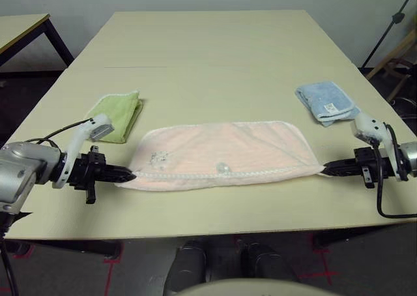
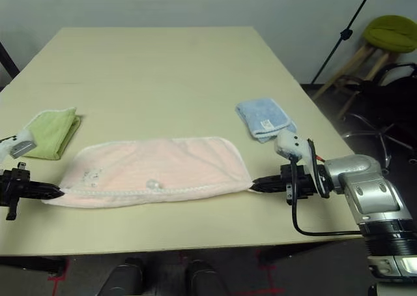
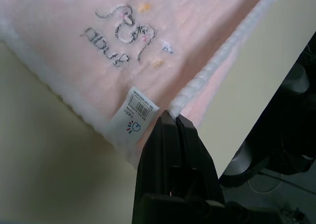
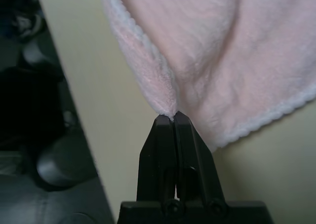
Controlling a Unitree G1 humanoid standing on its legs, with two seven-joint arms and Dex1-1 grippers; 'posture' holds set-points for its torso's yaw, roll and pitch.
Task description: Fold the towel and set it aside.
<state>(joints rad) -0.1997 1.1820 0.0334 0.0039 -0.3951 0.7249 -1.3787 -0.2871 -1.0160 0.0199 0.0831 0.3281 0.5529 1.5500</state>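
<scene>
Large pale pink terry towel (image 1: 221, 156) with white bobbled edging, folded into a long band near the front edge of the beige table (image 1: 215, 55), pinched at one end by the clenched left gripper (image 1: 130, 175), at the other by the clenched right gripper (image 1: 324, 169).

The towel (image 1: 221, 156) lies on the table (image 1: 215, 55) between two folded cloths (image 1: 119, 115) (image 1: 326, 102).
</scene>
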